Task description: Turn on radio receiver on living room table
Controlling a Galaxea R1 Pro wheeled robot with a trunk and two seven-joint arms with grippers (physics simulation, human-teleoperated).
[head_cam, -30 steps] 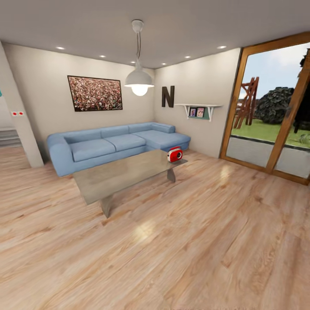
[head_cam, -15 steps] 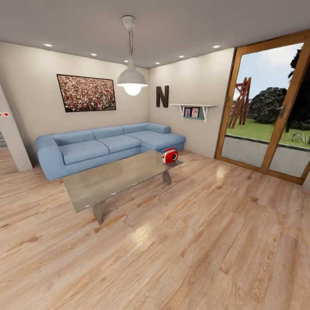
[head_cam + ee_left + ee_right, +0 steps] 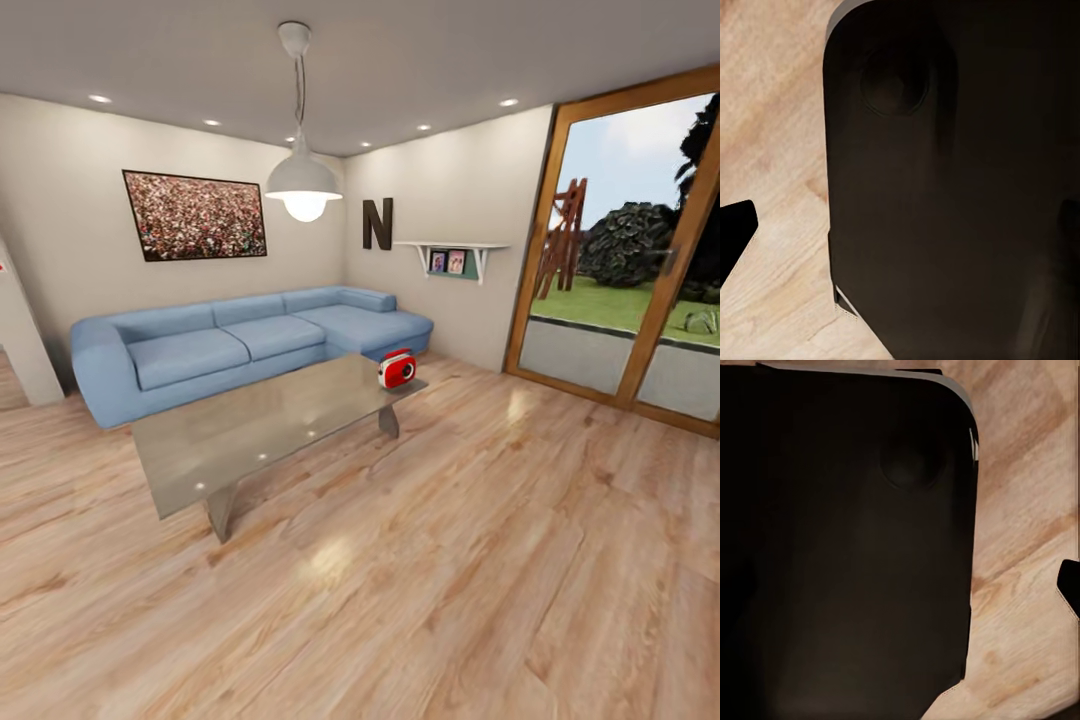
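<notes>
The small red radio receiver (image 3: 397, 369) stands upright on the far right corner of the low glossy grey table (image 3: 250, 430), its round dial facing me. The table sits mid-room in the living room, in front of the blue L-shaped sofa (image 3: 240, 340), several steps ahead of me. In the left wrist view a dark fingertip (image 3: 735, 232) pokes in over the wood floor beside the robot's dark body (image 3: 945, 187). The right wrist view has a similar dark fingertip (image 3: 1071, 585) next to the dark body (image 3: 840, 547). Neither view lets me judge how the jaws stand.
Light wood floor (image 3: 450, 560) stretches between me and the table. A pendant lamp (image 3: 303, 185) hangs over the table. A crowd picture (image 3: 195, 215), a big letter N (image 3: 377, 223) and a small shelf (image 3: 452, 255) are on the walls. A wood-framed glass door (image 3: 630, 250) is at right.
The whole head view has shifted: the camera has come closer and turned slightly, so table and sofa look larger. Nothing in the room itself has moved.
</notes>
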